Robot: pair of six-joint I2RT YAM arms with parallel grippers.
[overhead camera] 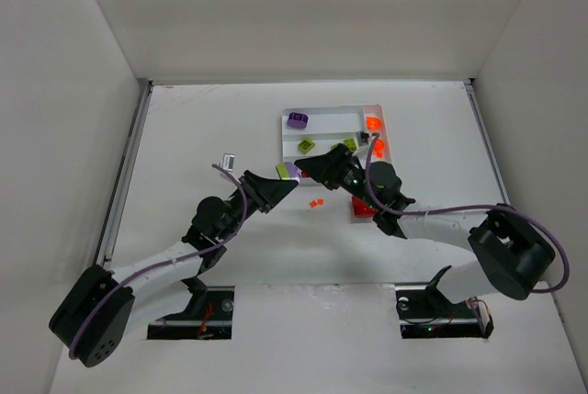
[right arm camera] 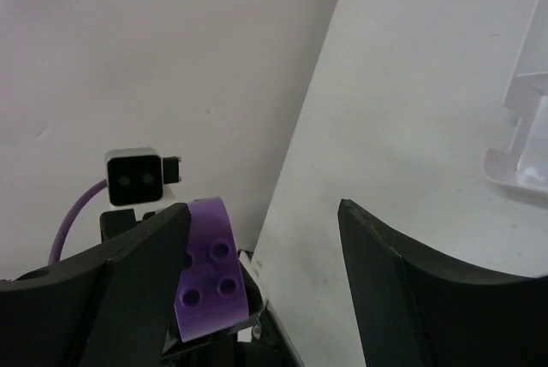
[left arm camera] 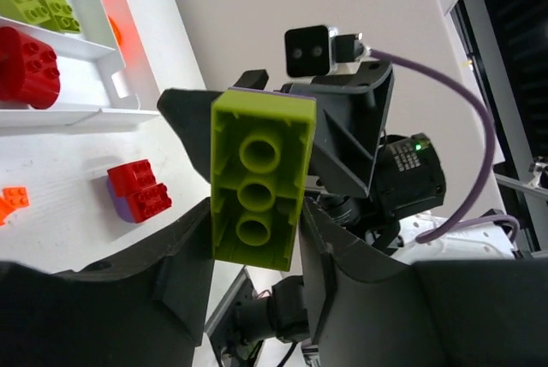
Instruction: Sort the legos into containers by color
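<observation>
The left end effector (overhead camera: pixel 286 175) pinches a lime brick (left arm camera: pixel 257 183), backed by a purple brick (right arm camera: pixel 208 269), just off the tray's (overhead camera: pixel 331 109) near left corner. The right end effector (right arm camera: pixel 265 221) faces it, fingers (right arm camera: pixel 402 281) spread. Other legos (overhead camera: pixel 297 119) lie in the tray's slots; orange bits (overhead camera: pixel 316 202) dot the surface (overhead camera: pixel 202 128) just beside its near edge.

White table (overhead camera: pixel 184 137) seen from above, enclosed on 3 sides by plain, matte white panels: far wall (overhead camera: pixel 303 8), left wall (overhead camera: pixel 55 91) and right wall (overhead camera: pixel 551 54). A grey metal rail (overhead camera: pixel 123 174) runs along the table's left edge at the foot of the wall; a second rail (overhead camera: pixel 485 141) lines the right edge. Illumination is even and diffuse, giving only soft shadows. In the left wrist view, a dark area (left arm camera: pixel 514 85) lies beyond the table's edge.
</observation>
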